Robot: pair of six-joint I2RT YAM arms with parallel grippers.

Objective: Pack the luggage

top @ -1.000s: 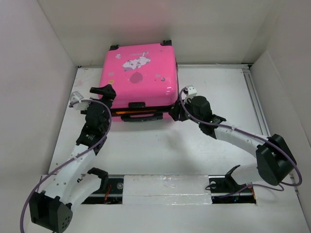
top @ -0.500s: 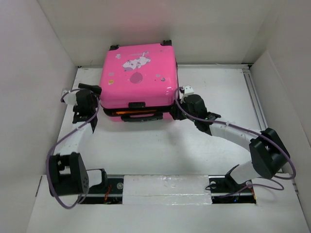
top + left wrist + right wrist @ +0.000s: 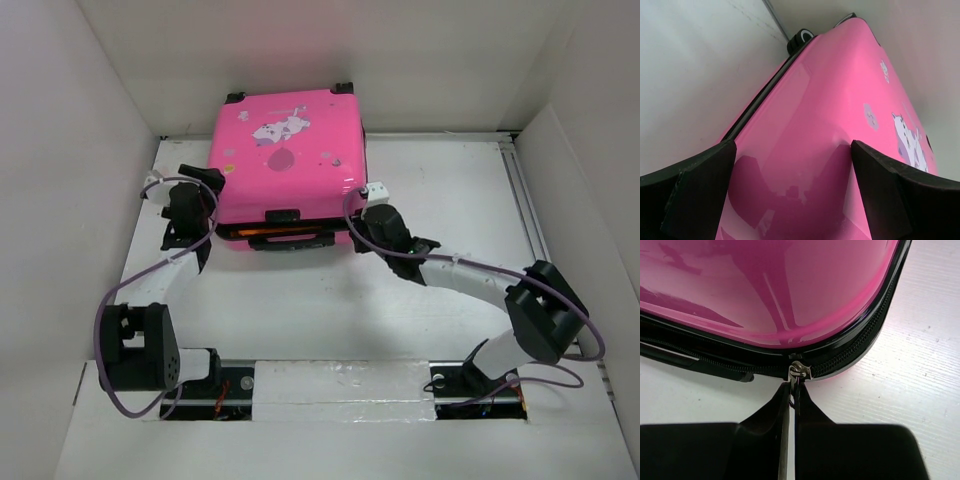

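Pinching the luggage (image 3: 285,150) zipper pull (image 3: 799,372), the right gripper (image 3: 792,396) is closed; the left gripper (image 3: 792,147) gapes wide.

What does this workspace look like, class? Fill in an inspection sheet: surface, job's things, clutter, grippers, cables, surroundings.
Surface: white table.
Job's things: pink luggage lying flat at the far end, lid down.
Clutter: nothing seen.
Grippers: left gripper open, at the luggage's left side; right gripper shut on the zipper pull at the near right corner.
Cables: purple cables loop along both arms.
Surroundings: white walls on three sides.
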